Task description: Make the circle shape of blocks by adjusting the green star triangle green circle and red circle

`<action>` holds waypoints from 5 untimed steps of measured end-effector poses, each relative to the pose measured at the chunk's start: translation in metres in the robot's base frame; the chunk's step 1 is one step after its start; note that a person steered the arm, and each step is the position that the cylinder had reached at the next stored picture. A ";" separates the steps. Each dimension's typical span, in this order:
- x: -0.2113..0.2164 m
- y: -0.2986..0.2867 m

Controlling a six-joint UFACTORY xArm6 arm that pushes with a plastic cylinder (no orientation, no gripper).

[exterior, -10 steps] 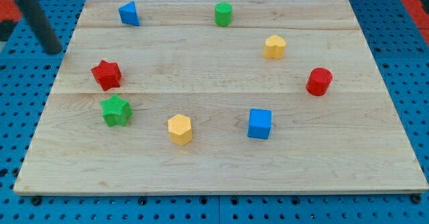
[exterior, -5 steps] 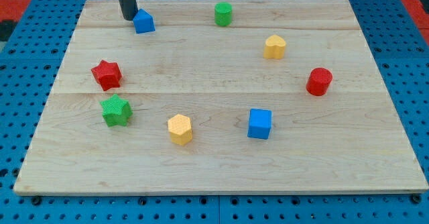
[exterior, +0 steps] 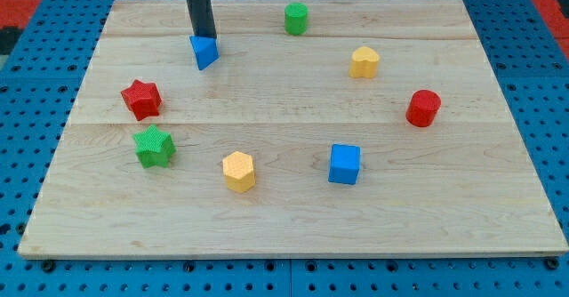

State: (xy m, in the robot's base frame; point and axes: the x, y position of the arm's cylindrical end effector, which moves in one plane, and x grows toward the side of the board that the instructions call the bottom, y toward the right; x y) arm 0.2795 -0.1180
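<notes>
Nearest the view's bottom: yellow hexagonal block and blue cube sat side by side but well apart on the wooden counter. Green star was left of the yellow one, with the red star just above it — near, not touching. Red cylinder sat at the view's right, the yellow heart block above and left of it. Blue triangle was in the upper left part of the counter, tilted with one corner pointing to the view's bottom. My tip was at the triangle's top edge, touching it or just about — contact was hard to confirm. Green cylinder was farthest back, near the counter's top edge, well right of the rod. No jaws on this rig, only the rod, so no jaw state to report. Blue pegboard surrounded the counter.
</notes>
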 end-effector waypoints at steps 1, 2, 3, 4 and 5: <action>-0.064 0.003; -0.088 0.036; -0.081 0.082; -0.085 0.114; -0.051 0.126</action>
State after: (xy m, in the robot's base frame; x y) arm 0.2282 0.0079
